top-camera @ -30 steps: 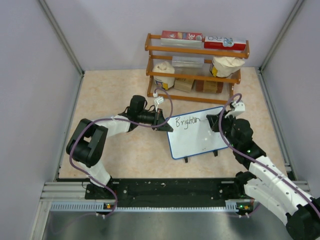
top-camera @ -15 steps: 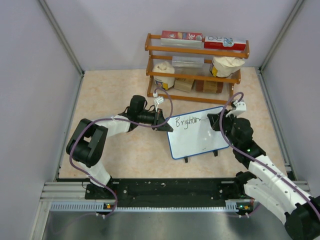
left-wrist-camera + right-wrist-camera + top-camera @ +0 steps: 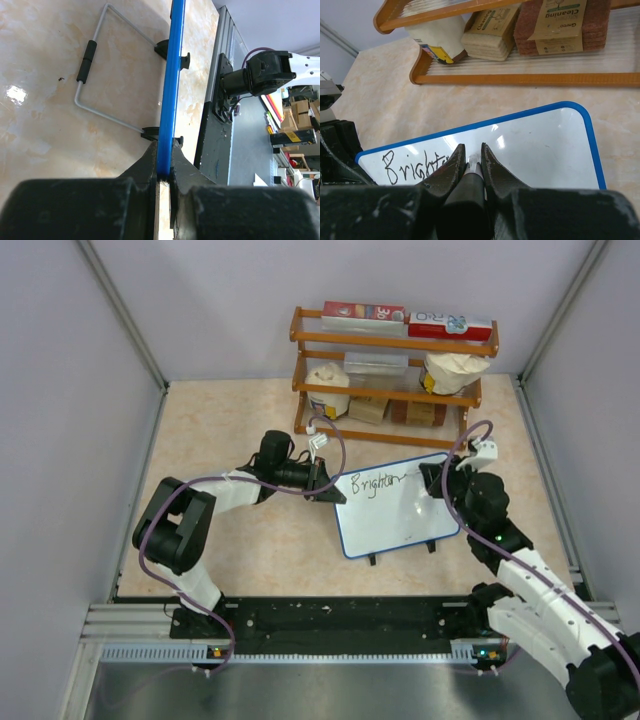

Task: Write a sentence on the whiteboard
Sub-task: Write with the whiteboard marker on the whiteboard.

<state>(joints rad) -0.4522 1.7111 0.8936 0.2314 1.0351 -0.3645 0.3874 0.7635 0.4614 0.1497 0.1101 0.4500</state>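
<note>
The whiteboard (image 3: pixel 395 512), white with a blue rim, stands tilted on the table at centre. Black lettering "Brighton" plus a trailing stroke (image 3: pixel 372 482) runs along its top edge; it also shows in the right wrist view (image 3: pixel 415 167). My left gripper (image 3: pixel 328 485) is shut on the board's left edge, whose blue rim (image 3: pixel 167 100) runs between its fingers. My right gripper (image 3: pixel 432 483) is shut on a black marker (image 3: pixel 469 185), its tip against the board (image 3: pixel 540 150) just right of the lettering.
A wooden rack (image 3: pixel 397 400) with boxes, bags and sponges stands right behind the board. The board's wire stand (image 3: pixel 95 65) and black feet rest on the beige tabletop. Grey walls enclose the table on both sides and at the back.
My right gripper and marker have moved a little to the right along the top line, and the lettering has grown by a stroke. The left arm has not moved.
</note>
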